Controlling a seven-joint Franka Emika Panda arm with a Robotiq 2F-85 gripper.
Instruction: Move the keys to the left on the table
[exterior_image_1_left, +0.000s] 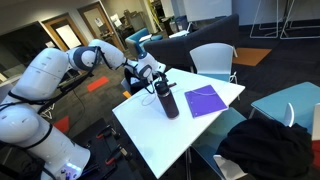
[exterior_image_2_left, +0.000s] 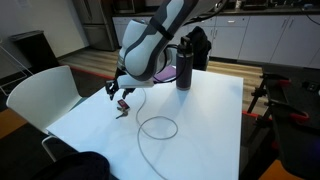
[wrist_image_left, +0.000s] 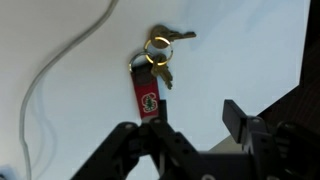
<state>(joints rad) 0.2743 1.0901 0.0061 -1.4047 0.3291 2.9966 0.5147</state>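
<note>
Where the keys lie: flat on the white table (exterior_image_2_left: 205, 135), close to the edge nearest a white chair (exterior_image_2_left: 40, 90).
Keys: the keys (wrist_image_left: 155, 62) are a small bunch on a ring with a red tag, and the tag end points towards the gripper. They show as a dark speck with red in an exterior view (exterior_image_2_left: 121, 105).
Gripper: the gripper (wrist_image_left: 188, 138) hangs just above the keys, not touching them. Its jaws stand apart with nothing between them. It also shows in both exterior views (exterior_image_2_left: 118, 91) (exterior_image_1_left: 152, 77).
Bottle: a tall dark bottle (exterior_image_2_left: 184, 65) stands upright on the table, well apart from the keys. Its wall is opaque, so I cannot tell what is inside.
Purple sheet: a purple sheet (exterior_image_1_left: 207, 100) lies flat just beside the bottle.
Cable: a thin white cable (exterior_image_2_left: 158, 127) lies in a loop on the tabletop near the keys. In the wrist view it runs past them without touching.
In the way: the arm (exterior_image_1_left: 100, 55) and gripper do not hide the keys in either exterior view.
Around: a chair with a teal seat (exterior_image_1_left: 290, 105) stands beside the white table.
</note>
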